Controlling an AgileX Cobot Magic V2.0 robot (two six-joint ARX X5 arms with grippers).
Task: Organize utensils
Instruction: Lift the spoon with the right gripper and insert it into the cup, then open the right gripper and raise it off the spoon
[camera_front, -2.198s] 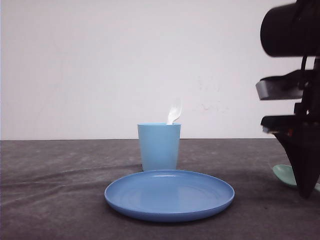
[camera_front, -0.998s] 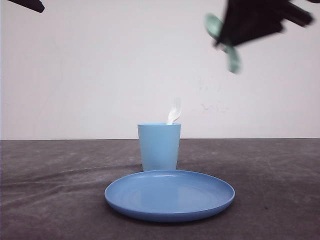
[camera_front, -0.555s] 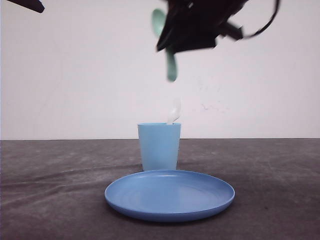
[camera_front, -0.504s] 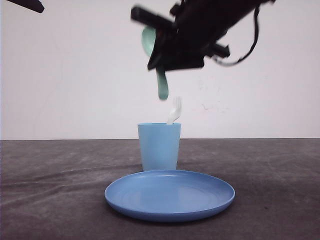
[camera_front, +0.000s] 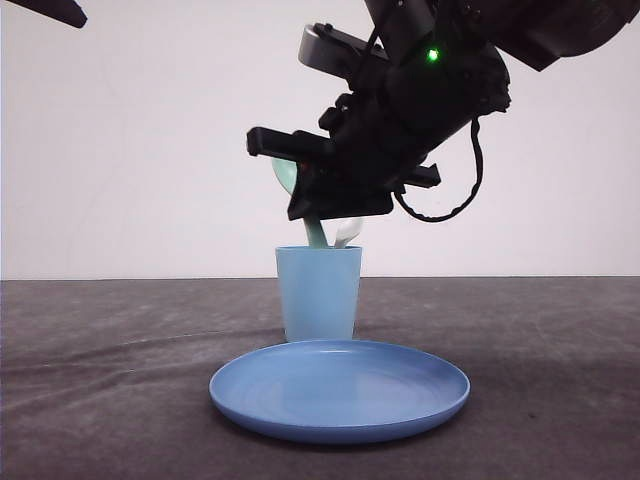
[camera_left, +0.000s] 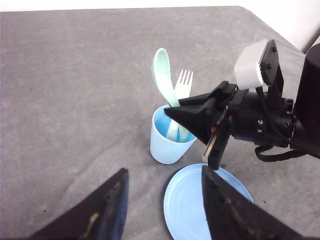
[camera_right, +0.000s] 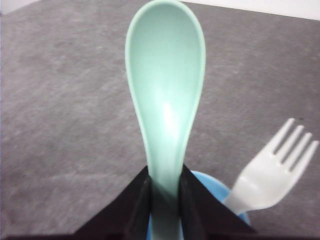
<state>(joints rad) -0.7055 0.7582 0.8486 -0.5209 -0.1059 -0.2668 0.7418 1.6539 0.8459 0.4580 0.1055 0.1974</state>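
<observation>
The right gripper (camera_right: 165, 192) is clamped narrow on the handle of the mint-green spoon (camera_right: 166, 95), its two dark fingertips (camera_right: 136, 197) pinching the stem just below the oval bowl, which stands upright above them. In the front view the same gripper (camera_front: 322, 200) now sits low, directly over the light blue cup (camera_front: 318, 294), whereas half a second ago it hung clearly higher with the spoon's handle dangling free in the air above the rim; before that the arm was sweeping in from the right with the spoon held high. Now the handle end has dropped inside the cup (camera_left: 171, 136), and the left wrist view shows the spoon (camera_left: 164, 75) leaning in the cup beside the white fork (camera_left: 183, 84), whose tines stick up just next to it. The blue round plate (camera_front: 340, 388) lies bare in front of the cup on the grey table (camera_front: 100, 400). The left gripper (camera_left: 162, 210) hovers well above, its fingers spread wide and holding nothing. Judging by this, the insertion is nearly done: what remains is to release the spoon so both utensils stand together in the cup.
</observation>
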